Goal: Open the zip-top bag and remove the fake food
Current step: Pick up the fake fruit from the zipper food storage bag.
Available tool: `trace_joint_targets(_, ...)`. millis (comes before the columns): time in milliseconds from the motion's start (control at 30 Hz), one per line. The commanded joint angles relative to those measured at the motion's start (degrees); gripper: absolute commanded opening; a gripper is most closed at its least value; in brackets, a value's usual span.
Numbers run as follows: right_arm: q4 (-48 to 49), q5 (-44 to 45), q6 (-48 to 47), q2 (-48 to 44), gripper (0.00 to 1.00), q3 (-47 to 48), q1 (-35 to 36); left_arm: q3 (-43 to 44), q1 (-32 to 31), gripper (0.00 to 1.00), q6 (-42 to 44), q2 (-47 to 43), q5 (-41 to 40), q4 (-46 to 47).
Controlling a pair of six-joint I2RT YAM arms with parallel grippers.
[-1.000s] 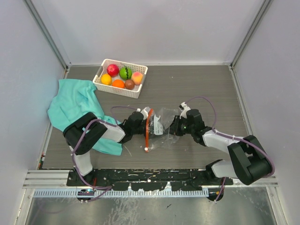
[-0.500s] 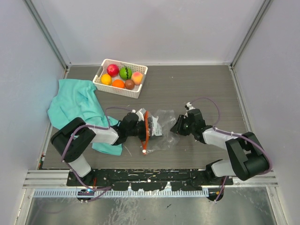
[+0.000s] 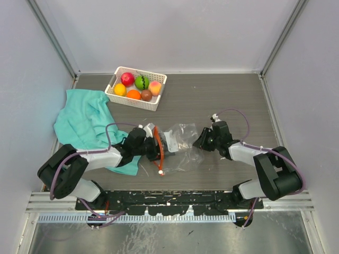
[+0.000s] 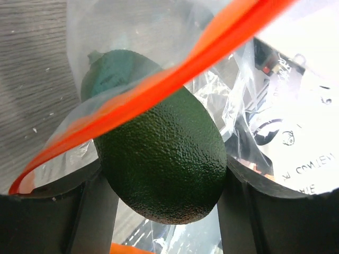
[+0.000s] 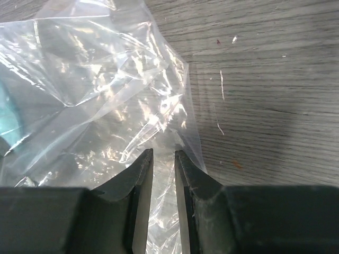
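We see the left gripper (image 4: pixel 164 198) clamped on a dark green plastic fruit (image 4: pixel 164 153) at the mouth of the clear crinkly zip-top bag (image 3: pixel 183 144), behind its orange-red zipper strip (image 4: pixel 159 79); the bag lies mid-table, toward 6 o'clock. At its 3 o'clock corner the right gripper (image 5: pixel 163 159) holds its fingers nearly together; we cannot tell whether they pinch film; six more plastic fruits (image 3: pixel 139 84) sit in the white slotted basket (image 3: pixel 135 103) at 11 o'clock.

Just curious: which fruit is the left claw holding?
On the grey table, find the clear crinkly bag with the orange zipper. At its mouth the left gripper clamps a dark green, pebbly, oval fruit; the white basket's green one is bright.
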Motion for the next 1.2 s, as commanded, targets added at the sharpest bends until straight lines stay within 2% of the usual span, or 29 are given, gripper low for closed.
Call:
trace_joint_targets(0, -4.0, 4.2, -1.1, 1.5, 0.30, -0.4, -0.6, -0.3, 1.3, 0.39, 2.4, -5.9, 0.9, -4.2)
trace_joint_targets(267, -3.9, 3.9, -1.2, 2.0, 0.30, -0.1, -0.7, -1.2, 4.3, 0.39, 5.2, -13.5, 1.1, -13.9)
trace_joint_targets(533, -3.3, 2.7, -1.7, 0.3, 0.30, -0.3, -0.8, -1.4, 6.7, 0.39, 6.8, -15.7, 5.9, -19.1)
trace_joint_targets(800, -2.5, 1.5, -1.7, -1.0, 0.30, -1.1, -0.8, -0.7, 17.2, 0.39, 12.0, -25.4, 8.9, -29.3)
trace_joint_targets(1167, -1.9, -3.4, -4.5, -13.5, 0.31, -1.7, -0.9, 7.9, 28.6, 0.39, 22.7, -26.3, 10.8, -42.7)
